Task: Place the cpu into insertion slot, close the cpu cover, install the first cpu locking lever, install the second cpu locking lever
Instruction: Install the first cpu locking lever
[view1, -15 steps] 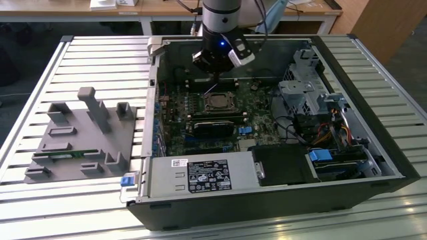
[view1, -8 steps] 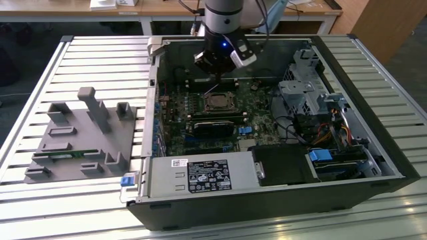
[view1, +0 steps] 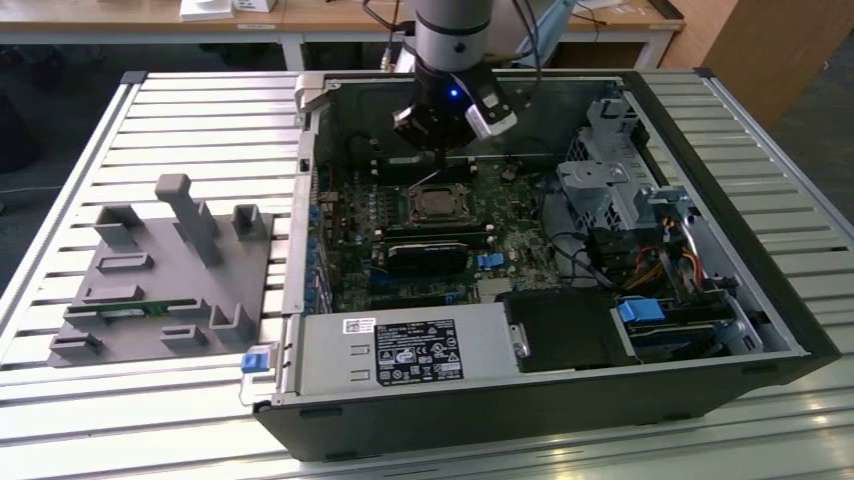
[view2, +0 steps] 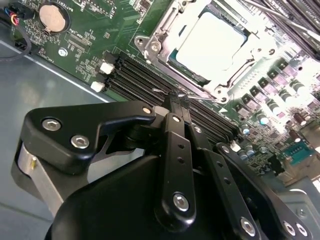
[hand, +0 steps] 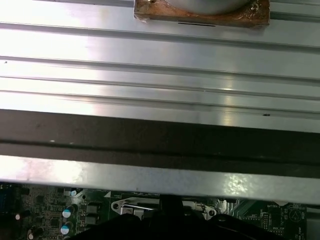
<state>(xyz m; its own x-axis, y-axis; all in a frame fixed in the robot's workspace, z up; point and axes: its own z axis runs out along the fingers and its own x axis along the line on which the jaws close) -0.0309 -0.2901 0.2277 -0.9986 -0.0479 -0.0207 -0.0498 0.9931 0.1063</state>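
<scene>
My end effector hangs with fingers pressed together, empty, tips by a thin locking lever at the socket's edge. The cpu sits in the insertion slot, at one o'clock from my tips, cpu cover down around it.

Arm reaches down, gripper fingers pinched together.

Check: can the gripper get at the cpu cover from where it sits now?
Probably yes. The gripper hangs just beside the insertion slot, fingertips together near a thin lever wire at the frame's edge. The cpu sits in the slot, the cpu cover around it. Nothing stands between them.
</scene>
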